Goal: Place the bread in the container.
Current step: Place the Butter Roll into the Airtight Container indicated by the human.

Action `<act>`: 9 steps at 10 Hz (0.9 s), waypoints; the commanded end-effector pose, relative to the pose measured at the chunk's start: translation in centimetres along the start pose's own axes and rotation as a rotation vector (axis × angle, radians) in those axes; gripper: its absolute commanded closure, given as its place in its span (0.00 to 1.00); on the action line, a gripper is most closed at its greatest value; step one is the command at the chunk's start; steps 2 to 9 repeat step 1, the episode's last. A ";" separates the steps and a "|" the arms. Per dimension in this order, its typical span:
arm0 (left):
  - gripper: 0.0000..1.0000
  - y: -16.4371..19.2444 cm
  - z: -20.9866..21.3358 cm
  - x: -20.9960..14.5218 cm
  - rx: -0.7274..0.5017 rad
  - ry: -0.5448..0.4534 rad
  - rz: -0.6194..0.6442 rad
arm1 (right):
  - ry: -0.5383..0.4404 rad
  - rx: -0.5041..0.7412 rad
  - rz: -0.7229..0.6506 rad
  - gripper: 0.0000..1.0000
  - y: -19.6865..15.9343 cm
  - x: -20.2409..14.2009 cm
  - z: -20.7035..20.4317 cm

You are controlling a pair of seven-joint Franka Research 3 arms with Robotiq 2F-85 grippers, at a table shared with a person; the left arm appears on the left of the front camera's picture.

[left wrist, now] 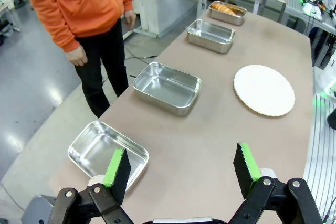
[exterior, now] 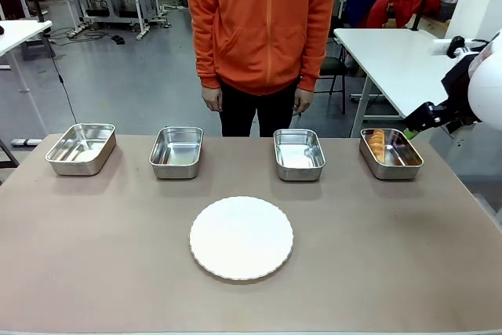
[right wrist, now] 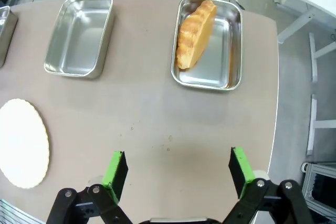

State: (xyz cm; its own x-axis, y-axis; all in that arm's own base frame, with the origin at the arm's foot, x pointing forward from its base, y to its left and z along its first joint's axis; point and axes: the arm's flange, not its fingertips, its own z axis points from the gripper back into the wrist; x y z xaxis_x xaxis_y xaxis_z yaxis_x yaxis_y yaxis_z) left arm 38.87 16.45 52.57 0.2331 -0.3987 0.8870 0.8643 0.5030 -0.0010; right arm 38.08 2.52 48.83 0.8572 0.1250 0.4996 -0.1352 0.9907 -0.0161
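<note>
The golden-brown croissant (right wrist: 193,34) lies along the left side of the rightmost steel tray (right wrist: 231,51), leaning on its wall. In the front view the croissant (exterior: 377,145) rests in the same tray (exterior: 401,164) at the far right of the row. My right gripper (right wrist: 177,171) hangs open and empty above the table, well back from that tray; from the front it (exterior: 410,132) sits just right of the tray, raised. My left gripper (left wrist: 181,166) is open and empty, high over the table's left end near the leftmost tray (left wrist: 84,153). Far off there, the croissant (left wrist: 223,8) shows in its tray.
Three bare steel trays (exterior: 81,148) (exterior: 176,152) (exterior: 299,154) stand in the back row. A round white scalloped plate (exterior: 241,238) lies in the middle, nearer me. A person in an orange hoodie (exterior: 263,21) stands at the far edge, hands down.
</note>
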 end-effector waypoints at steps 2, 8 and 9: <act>0.00 -0.1 0.0 0.1 -0.004 -0.017 -0.012 | -0.021 0.003 -0.029 0.00 0.2 0.2 0.0; 0.00 -0.1 0.0 0.1 -0.004 -0.017 -0.012 | -0.021 0.003 -0.029 0.00 0.2 0.2 0.0; 0.00 -0.1 0.0 0.1 -0.004 -0.017 -0.012 | -0.021 0.003 -0.029 0.00 0.2 0.2 0.0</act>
